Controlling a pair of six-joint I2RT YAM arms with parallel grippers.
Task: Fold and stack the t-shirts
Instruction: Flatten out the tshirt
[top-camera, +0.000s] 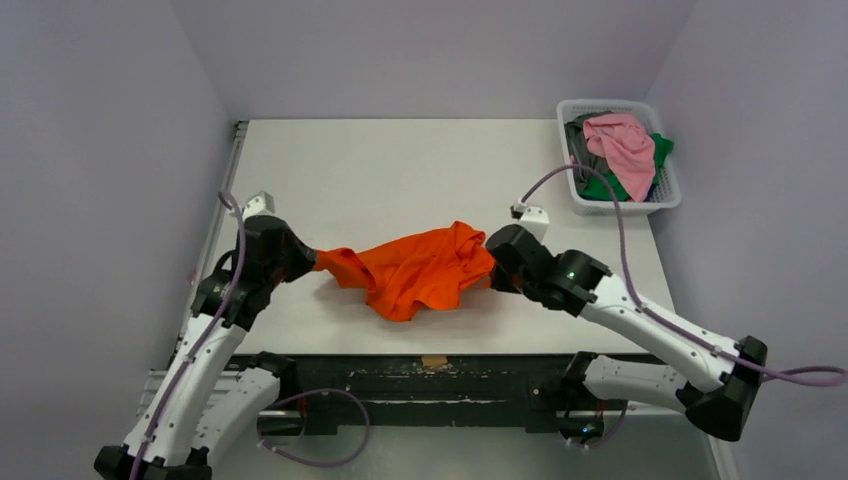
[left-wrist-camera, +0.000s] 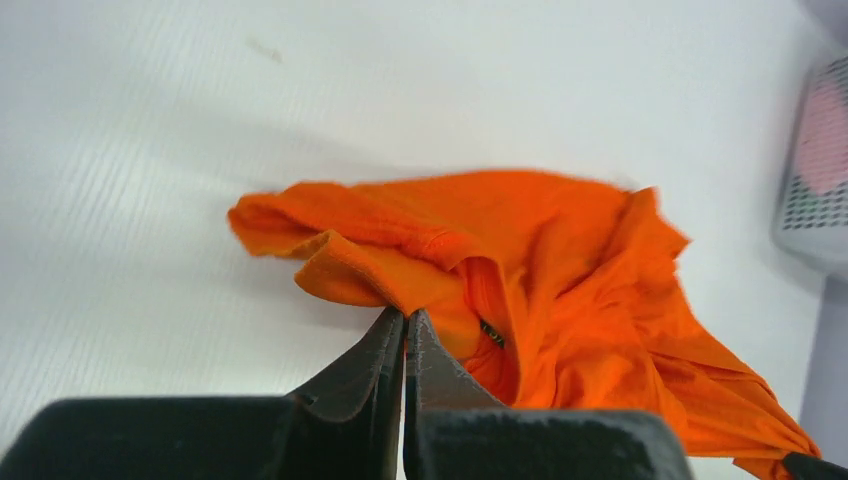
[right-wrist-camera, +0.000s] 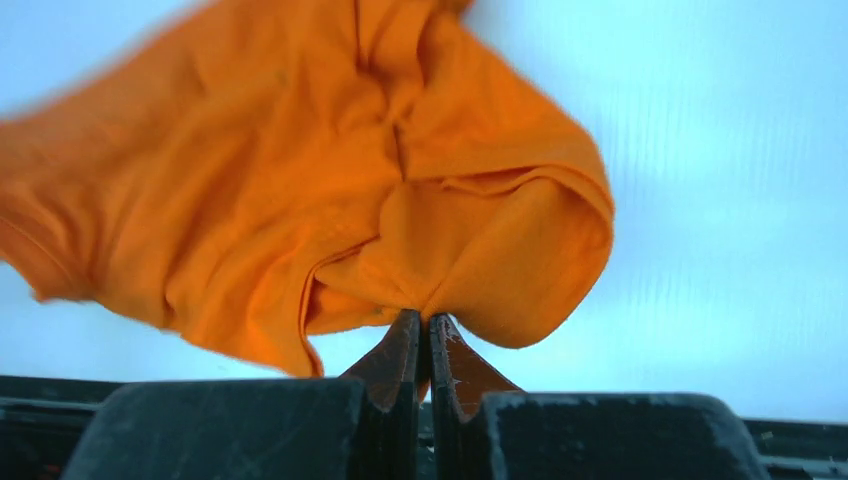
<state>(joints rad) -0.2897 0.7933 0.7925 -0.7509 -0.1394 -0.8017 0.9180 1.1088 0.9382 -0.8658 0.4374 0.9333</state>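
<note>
The bright orange t-shirt (top-camera: 420, 268) hangs crumpled between my two grippers near the table's front middle. My left gripper (top-camera: 312, 258) is shut on its left edge; in the left wrist view the gripper (left-wrist-camera: 404, 318) pinches a fold of the shirt (left-wrist-camera: 560, 260). My right gripper (top-camera: 493, 262) is shut on its right edge; in the right wrist view the gripper (right-wrist-camera: 422, 318) pinches bunched cloth of the shirt (right-wrist-camera: 300, 190). Pink (top-camera: 625, 143), green (top-camera: 660, 150) and grey (top-camera: 582, 140) t-shirts lie in the basket.
A white slotted basket (top-camera: 672, 198) stands at the table's far right corner; it also shows at the right edge of the left wrist view (left-wrist-camera: 815, 215). The white table (top-camera: 400, 170) stretches behind the shirt. The table's dark front rail (top-camera: 430, 375) runs between the arm bases.
</note>
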